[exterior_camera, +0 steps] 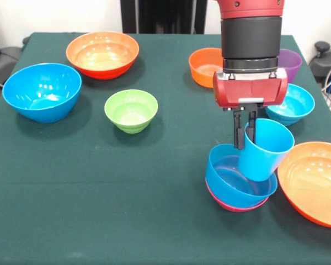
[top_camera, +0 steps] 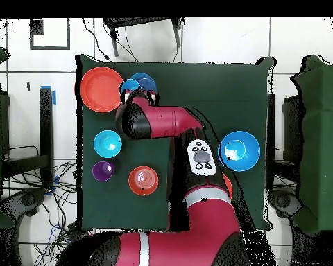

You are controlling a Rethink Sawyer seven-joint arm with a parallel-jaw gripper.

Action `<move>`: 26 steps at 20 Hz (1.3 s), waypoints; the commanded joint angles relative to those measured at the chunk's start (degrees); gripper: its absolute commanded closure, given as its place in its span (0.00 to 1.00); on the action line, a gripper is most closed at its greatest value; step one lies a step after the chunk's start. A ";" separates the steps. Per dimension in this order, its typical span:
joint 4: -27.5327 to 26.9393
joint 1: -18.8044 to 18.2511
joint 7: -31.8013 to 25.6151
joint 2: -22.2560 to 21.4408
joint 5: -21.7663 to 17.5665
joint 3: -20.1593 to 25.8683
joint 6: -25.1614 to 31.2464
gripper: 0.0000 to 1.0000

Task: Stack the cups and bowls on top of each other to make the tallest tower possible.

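Light blue cup leans in the blue bowl, mouth tipped up and rightward.

The gripper pinches the cup's rim, one finger inside, one outside. Blue bowl sits nested in a pink bowl. The overhead view hides the pinch under the arm. An orange bowl crowds just beside the stack.
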 commanded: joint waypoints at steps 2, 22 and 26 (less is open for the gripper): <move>2.41 0.79 3.85 0.94 -2.71 0.25 1.95 1.00; -4.04 -3.34 -0.81 7.29 -4.27 4.27 2.23 1.00; -4.33 -3.99 -0.68 8.84 -4.90 5.43 0.24 1.00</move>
